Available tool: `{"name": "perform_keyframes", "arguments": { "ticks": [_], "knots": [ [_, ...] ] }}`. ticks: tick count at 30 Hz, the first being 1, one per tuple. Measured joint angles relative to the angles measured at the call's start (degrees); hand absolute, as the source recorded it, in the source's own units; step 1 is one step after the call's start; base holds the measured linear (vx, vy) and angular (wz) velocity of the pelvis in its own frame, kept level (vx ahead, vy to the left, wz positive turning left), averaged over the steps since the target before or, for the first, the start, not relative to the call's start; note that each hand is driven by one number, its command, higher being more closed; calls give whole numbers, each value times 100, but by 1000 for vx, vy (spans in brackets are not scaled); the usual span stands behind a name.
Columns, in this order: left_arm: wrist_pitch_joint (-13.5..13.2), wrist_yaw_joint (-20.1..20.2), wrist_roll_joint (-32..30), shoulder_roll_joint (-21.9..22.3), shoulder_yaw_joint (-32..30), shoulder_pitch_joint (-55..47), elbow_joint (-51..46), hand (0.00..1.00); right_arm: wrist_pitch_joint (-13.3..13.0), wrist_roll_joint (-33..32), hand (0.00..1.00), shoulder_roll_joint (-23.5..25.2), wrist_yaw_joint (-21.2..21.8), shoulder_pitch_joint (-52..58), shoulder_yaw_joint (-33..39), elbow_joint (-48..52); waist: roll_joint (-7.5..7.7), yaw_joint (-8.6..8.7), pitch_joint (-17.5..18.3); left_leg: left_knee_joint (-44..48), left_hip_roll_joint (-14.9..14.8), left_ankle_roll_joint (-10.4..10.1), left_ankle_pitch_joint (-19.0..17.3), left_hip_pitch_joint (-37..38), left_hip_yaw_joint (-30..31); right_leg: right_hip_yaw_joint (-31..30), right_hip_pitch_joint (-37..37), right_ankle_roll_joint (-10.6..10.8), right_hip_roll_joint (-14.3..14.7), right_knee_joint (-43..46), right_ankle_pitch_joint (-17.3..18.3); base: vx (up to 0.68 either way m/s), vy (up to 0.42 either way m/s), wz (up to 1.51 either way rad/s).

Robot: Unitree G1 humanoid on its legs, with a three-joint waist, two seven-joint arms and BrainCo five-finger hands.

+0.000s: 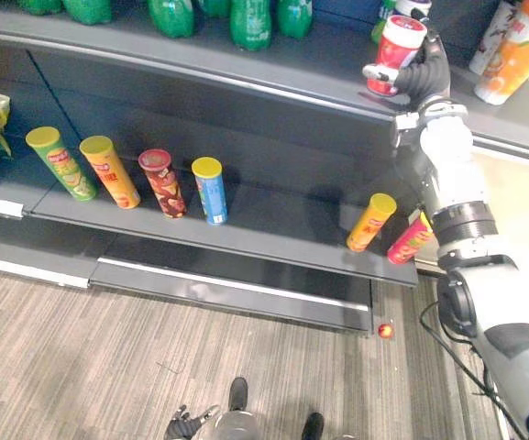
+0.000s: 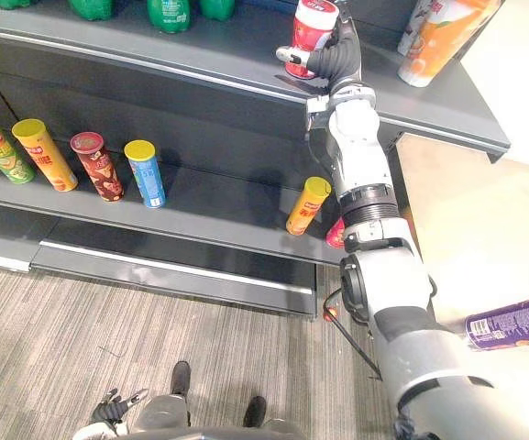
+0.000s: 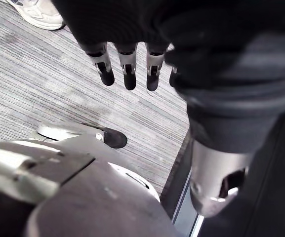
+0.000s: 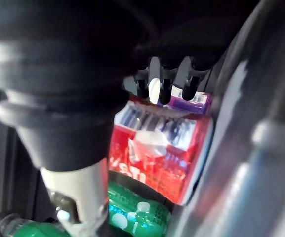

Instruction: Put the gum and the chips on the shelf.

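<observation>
Gum canister, red with a white lid, is beside the right hand, fingers and thumb spread open beside its body; the right wrist view has the fingertips clear of the red label. It is over the upper shelf, close to the front edge and toward the right end, between the green bottles and the orange bottles. Long axis near upright, lid tipped slightly. I cannot tell whether the base touches the board. My read: the set-down turns on that gap, base to shelf, straight below the hand. Left hand hangs low over the floor, fingers straight, holding nothing. A purple chip tube lies on its side, well apart from the shelf on the right arm's side, so I judge that arm the nearer.
</observation>
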State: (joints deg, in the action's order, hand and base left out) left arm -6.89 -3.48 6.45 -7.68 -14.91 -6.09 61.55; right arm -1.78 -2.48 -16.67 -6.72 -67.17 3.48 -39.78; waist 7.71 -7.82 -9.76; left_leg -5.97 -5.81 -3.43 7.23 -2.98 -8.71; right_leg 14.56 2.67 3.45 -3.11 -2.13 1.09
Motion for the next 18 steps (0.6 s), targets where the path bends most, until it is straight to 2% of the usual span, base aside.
{"name": "perform_keyframes", "arguments": {
  "ticks": [5, 10, 15, 18],
  "knots": [
    [1, -11, -41, -22, -7, -77, -6, 0, -35, 85, 0, -50, -332, 18, 135, 932, 18, 133, 12, 0, -4, 2, 1, 19, -5, -9, 9, 0, 0, 13, 0, -2, 0, -1],
    [2, -25, -91, -41, -6, -77, -7, 0, -211, 495, 0, -228, -692, 18, 290, 1481, 27, 147, 19, 0, -3, 2, 1, 65, -1, -2, 65, 1, -1, 5, 0, 0, 0, 0],
    [2, -31, -281, -59, 3, -83, -7, 0, -278, 621, 0, -320, -737, 34, 268, 2011, 34, 188, 25, 1, -3, 2, 1, 80, -11, -11, 71, 1, -1, 9, 0, 0, 0, 0],
    [12, -69, -292, -104, 129, -119, -1, 0, -469, 590, 0, -189, -676, 631, 37, 3071, 66, 246, 87, 1, -7, -7, -6, 109, -38, -57, 82, 0, 0, 7, 0, 19, -2, -5]
  ]
}}
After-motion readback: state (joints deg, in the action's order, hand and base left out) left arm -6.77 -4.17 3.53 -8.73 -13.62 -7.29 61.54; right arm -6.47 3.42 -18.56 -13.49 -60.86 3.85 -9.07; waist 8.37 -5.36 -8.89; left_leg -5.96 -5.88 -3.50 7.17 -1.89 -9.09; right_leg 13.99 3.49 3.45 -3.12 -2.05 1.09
